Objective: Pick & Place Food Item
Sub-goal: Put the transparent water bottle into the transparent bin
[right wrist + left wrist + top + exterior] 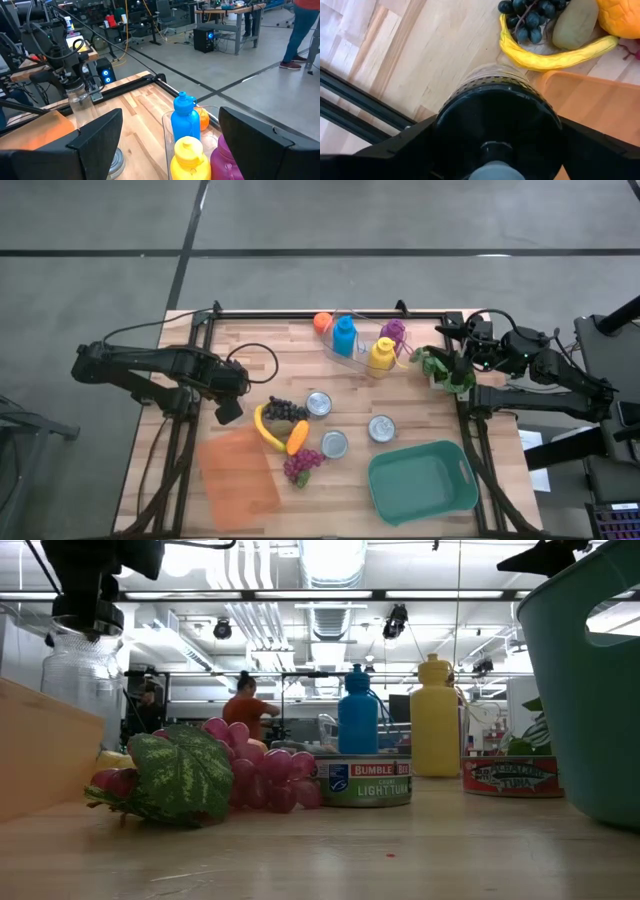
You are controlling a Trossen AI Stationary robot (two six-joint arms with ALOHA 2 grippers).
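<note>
A clear glass jar (pixel 84 675) with a black lid (pixel 497 120) is under my left gripper (pixel 228 408), near the table's left edge; its base is hidden behind the orange cutting board (pixel 238 472). The gripper points down, shut on the jar. Right of it lie a banana (pixel 266 430), dark grapes (pixel 285 409), an orange fruit (pixel 297 437) and red grapes (pixel 303 465). My right gripper (pixel 450 342) waits open and level at the right edge, over leafy greens (pixel 447 372), with nothing between its fingers. My left gripper comes from above, pointing down, with one finger (pixel 402 147) on either side of the jar's black lid, at its rim (pixel 442 117). The jar stays upright below the fingers. The board hides whether its base stands on the table.
Three cans (pixel 319 404) (pixel 334 444) (pixel 381 428) stand mid-table. A teal bin (pixel 455 500) sits at the near right. At the far edge, a clear tray holds blue (pixel 345 337), yellow (pixel 382 357) and purple (pixel 393 332) bottles. People show in the room beyond.
</note>
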